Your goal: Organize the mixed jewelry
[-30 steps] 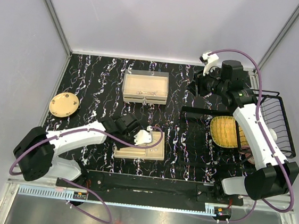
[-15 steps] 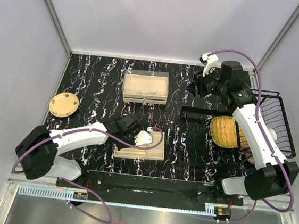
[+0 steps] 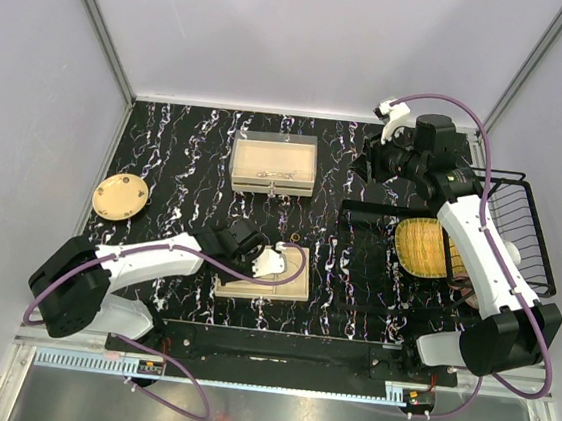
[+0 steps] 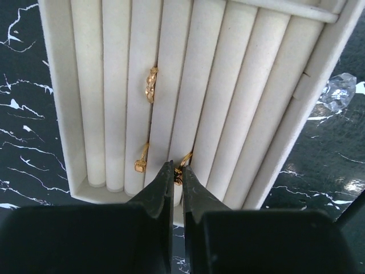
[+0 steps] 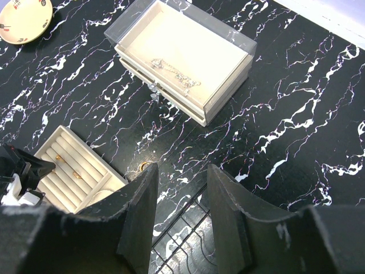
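Left pincer is pinched almost shut on a small gold ring, tips low over the near end of the ring tray, which sits by the near edge of the table, about midway along. The worry is the release. The ring is held only at the very tips, so if the jaws part before it is pressed between two rolls, it could lie on top of a roll or skip over the low near wall onto the table. The tips are also just beside a seated ring, and a sideways nudge could drag it out. Right pincer hangs high toward the far right corner, jaws apart and empty. Counting from the left: one tan disc; one ring tray with that seated ring, a second seated ring farther up, and the one in the grip; one loose ring on the table just past the tray's far right corner; one clear-lidded box toward the far edge, holding a tangle of chain whose strands I cannot count; one wire basket at the right edge.
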Controlling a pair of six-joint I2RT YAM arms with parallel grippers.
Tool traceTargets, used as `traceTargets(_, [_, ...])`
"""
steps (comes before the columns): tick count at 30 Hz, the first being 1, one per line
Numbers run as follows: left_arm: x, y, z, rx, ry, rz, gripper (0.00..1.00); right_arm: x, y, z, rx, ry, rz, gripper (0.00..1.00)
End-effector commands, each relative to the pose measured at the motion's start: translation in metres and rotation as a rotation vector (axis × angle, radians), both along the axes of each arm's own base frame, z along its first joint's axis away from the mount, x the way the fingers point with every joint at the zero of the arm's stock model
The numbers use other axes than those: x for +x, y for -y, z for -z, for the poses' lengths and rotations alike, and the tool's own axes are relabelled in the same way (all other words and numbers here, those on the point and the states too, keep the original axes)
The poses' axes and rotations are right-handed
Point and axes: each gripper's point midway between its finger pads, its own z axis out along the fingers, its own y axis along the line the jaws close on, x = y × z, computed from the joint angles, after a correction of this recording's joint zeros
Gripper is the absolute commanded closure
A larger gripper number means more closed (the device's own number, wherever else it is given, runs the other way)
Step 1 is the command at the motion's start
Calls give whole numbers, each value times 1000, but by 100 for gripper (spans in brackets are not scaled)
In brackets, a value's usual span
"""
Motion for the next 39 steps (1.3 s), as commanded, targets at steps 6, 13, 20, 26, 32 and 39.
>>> traceTargets(6, [-14,-2,15,5,-39,-7,100,3,3,-13,2,59,13,53])
traceTargets(13, [-11,2,5,-10,-22,7,90,3,3,-11,2,54,11,52])
traceTargets(20, [-2,2,-13,-9,31,28,71,6,3,-9,-2,49,12,52])
traceTargets(26, [10,5,-39,-23,98,34,65,8,3,-9,-10,45,12,52])
traceTargets(32, [19,6,-64,-45,165,37,61,8,0,-5,-8,28,-4,51])
traceTargets(39, [41,1,-97,-143,232,-48,55,9,-8,25,-24,-44,-49,49])
